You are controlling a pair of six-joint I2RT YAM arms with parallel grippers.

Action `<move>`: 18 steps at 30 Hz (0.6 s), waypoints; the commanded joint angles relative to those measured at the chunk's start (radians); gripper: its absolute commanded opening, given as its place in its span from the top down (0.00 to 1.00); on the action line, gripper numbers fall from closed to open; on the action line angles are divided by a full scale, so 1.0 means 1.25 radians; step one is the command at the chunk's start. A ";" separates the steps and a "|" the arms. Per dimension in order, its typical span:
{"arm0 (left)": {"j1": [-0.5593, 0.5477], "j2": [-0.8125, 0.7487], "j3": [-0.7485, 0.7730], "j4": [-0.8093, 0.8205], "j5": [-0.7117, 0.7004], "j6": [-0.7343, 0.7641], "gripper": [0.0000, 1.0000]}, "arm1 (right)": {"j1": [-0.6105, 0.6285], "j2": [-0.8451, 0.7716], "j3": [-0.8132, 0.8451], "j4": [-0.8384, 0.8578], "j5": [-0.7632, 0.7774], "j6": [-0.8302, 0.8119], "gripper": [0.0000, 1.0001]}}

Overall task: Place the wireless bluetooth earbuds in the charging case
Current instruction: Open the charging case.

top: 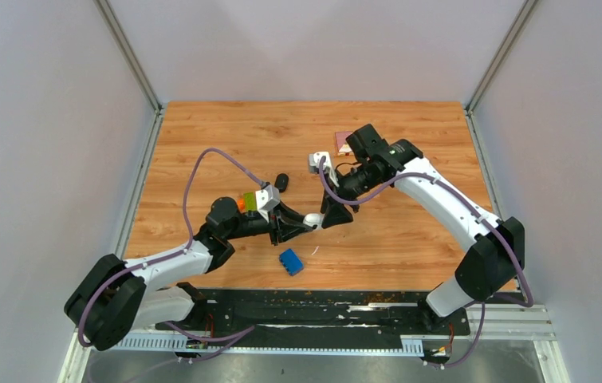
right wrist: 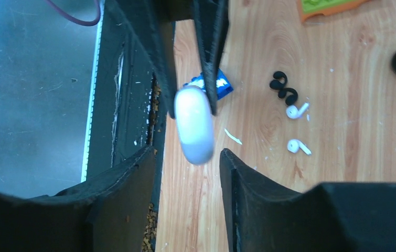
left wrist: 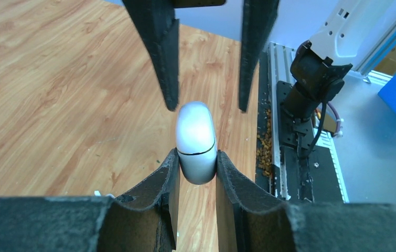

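White glossy oval charging case (left wrist: 195,137) is at the centre of your left wrist view, clamped by the left gripper (left wrist: 195,159). In your right wrist view the right gripper (right wrist: 188,152) stands open, a finger on each side of that case; four tiny plastic earbuds (right wrist: 295,111), two white, two black, lie on the wooden table (right wrist: 374,131) right of centre.

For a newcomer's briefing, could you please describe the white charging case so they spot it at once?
Find the middle of the wooden table. There the left gripper pinches the white charging case: smooth, pill-shaped, with a thin seam, unlike the blue item nearby.
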 commanded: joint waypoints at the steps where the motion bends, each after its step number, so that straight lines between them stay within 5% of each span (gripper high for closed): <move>1: -0.003 0.007 0.015 0.025 -0.009 0.037 0.99 | 0.033 -0.009 0.023 -0.023 -0.010 -0.040 0.54; 9: -0.003 0.025 0.018 0.046 -0.007 0.014 0.97 | 0.044 -0.026 0.002 0.006 0.031 -0.025 0.67; 18: -0.004 0.025 0.014 0.069 -0.007 -0.001 0.97 | 0.063 0.009 0.013 0.002 0.039 -0.029 0.64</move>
